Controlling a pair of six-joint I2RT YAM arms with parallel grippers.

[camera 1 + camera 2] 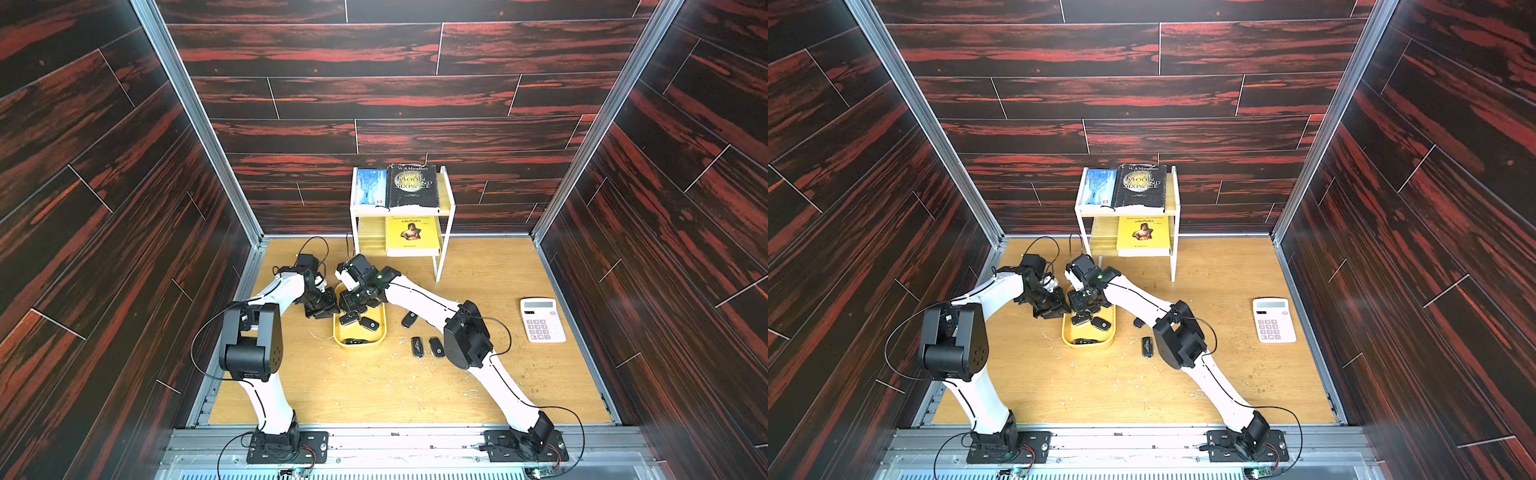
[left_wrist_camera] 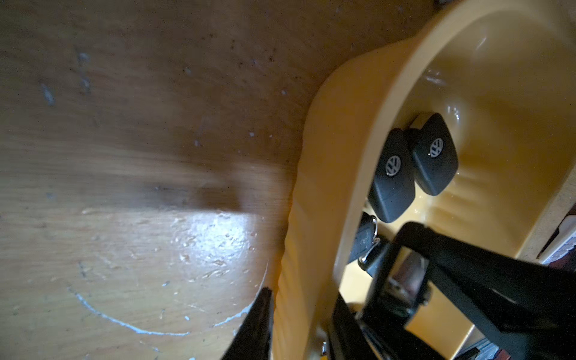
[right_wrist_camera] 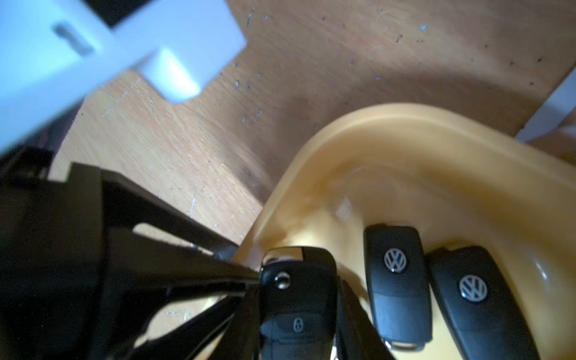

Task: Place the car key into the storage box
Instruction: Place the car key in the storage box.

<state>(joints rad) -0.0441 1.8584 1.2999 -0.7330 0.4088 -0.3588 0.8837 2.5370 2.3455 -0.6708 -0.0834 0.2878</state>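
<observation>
Tabletop [image 1: 374, 386] bears storage box [image 3: 436, 131]; right claw [image 3: 297, 314] pinches key [image 3: 299, 274].

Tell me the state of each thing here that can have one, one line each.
right end effector: shut on the car key, over the storage box.
left end effector: jaws astride the storage box wall, apparently clamped.
storage box: upright, holding several stored keys.
loose keys: three, flat on the table, outside the box.
calculator: flat, face up.
</observation>
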